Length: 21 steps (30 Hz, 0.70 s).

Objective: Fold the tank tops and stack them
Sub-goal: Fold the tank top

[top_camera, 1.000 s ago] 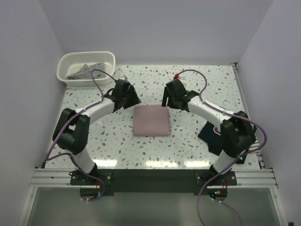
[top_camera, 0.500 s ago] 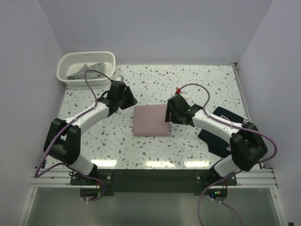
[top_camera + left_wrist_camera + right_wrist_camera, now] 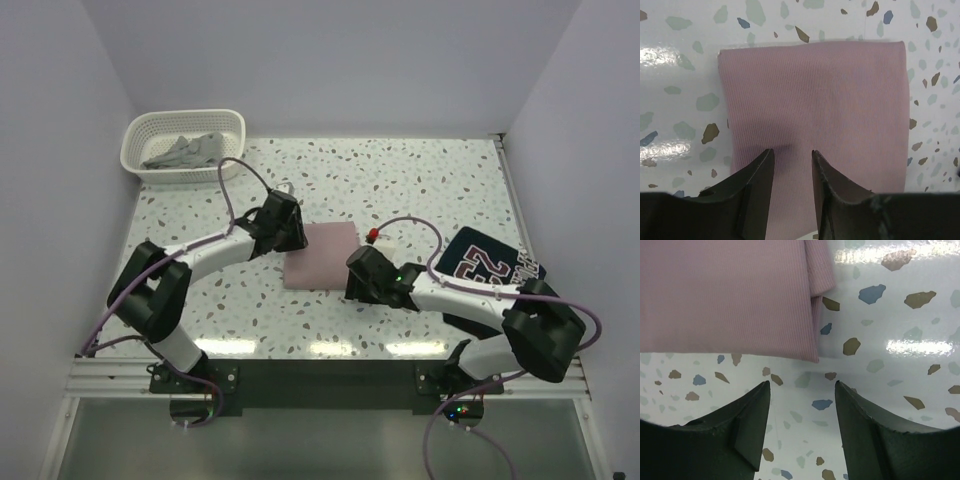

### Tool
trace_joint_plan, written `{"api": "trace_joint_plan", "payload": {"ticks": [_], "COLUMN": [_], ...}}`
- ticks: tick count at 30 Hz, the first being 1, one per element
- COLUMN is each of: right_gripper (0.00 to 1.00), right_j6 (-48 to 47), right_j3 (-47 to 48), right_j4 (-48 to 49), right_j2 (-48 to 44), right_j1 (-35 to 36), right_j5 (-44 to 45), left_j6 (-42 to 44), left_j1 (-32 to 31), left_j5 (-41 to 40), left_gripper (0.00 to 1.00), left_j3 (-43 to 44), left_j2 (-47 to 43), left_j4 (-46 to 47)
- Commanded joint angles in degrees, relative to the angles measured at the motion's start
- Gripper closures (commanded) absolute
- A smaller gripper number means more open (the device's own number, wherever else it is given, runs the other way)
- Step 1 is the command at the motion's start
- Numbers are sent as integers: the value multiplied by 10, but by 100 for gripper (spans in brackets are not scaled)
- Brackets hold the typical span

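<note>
Noted speckled table [image 3: 420, 180] under everything. Saw white basket [image 3: 135, 160] at ten o'clock. Found navy top [image 3: 485, 260] at four o'clock, lettering up; pink top [image 3: 322, 260] folded square at centre; grey top [image 3: 185, 152] crumpled in basket. Saw left gripper [image 3: 792, 152] parted, empty, over pink top's ten-o'clock side; right gripper [image 3: 802, 385] parted, empty, just beside its five-o'clock corner.

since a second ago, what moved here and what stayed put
The left pincer drew back a little toward the bases, over the far left corner of the pink tank top. The right pincer drew back toward the bases, from the far right corner to the near right one, uncovering more of the navy tank top. Both are open and hold nothing. The pink tank top, the basket and the grey top stayed put.
</note>
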Motion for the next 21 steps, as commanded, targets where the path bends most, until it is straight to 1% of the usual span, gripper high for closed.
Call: {"api": "trace_joint_plan", "payload": {"ticks": [1, 3, 4, 6, 7, 10, 12, 16, 20, 21], "right_gripper": [43, 46, 51, 55, 59, 64, 65, 65, 64, 64], "right_j6": [46, 46, 43, 37, 34, 22, 10, -17, -42, -53], "right_j3": [-8, -5, 2, 11, 13, 17, 16, 32, 94, 106], "right_j4": [36, 43, 45, 41, 41, 43, 48, 50, 34, 24], "right_j2": [13, 27, 32, 53, 59, 75, 78, 85, 111, 118], "right_j1": [-1, -2, -3, -14, -19, -52, -87, -127, -142, -152], "right_j5": [26, 33, 35, 37, 33, 25, 14, -5, -6, -5], "left_j6": [25, 30, 30, 30, 31, 26, 20, 6, -14, -25], "left_j1": [-9, -12, -13, -16, -17, -30, -42, -67, -101, -118], "left_j5": [-23, -28, -29, -33, -35, -40, -43, -43, -38, -34], "left_gripper": [60, 61, 62, 63, 65, 66, 67, 68, 68, 68], "left_j3": [21, 25, 24, 21, 16, 3, -7, -28, -41, -41], "left_j2": [20, 27, 33, 36, 36, 32, 29, 20, 16, 16], "left_j4": [3, -2, -5, -7, -9, -11, -10, -9, -4, -3]}}
